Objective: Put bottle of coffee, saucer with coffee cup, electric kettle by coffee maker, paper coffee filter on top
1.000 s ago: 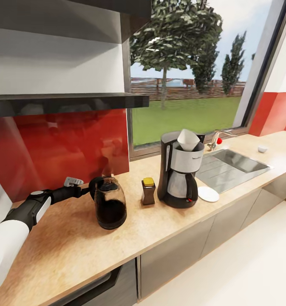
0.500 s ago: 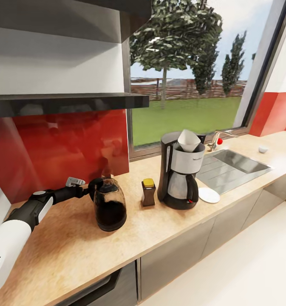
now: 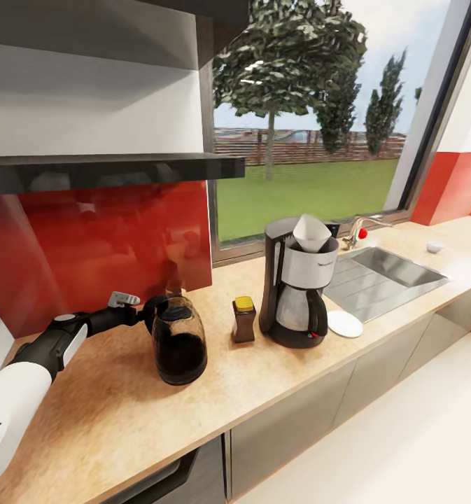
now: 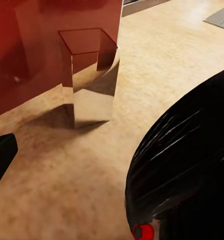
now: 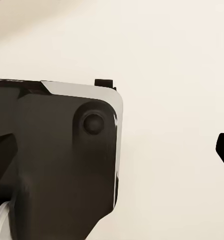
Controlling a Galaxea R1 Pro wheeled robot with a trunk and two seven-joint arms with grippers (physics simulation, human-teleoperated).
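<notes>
My left gripper is open at the handle of the electric kettle, which has slid slightly toward me on the kitchen countertop over the last second. It stands beside the bottle of coffee, near the coffee maker.

A home kitchen, in simulation.
Speckled kitchen countertop runs toward two o'clock, steel sink inset, red backsplash at ten, garden window at twelve.
</notes>
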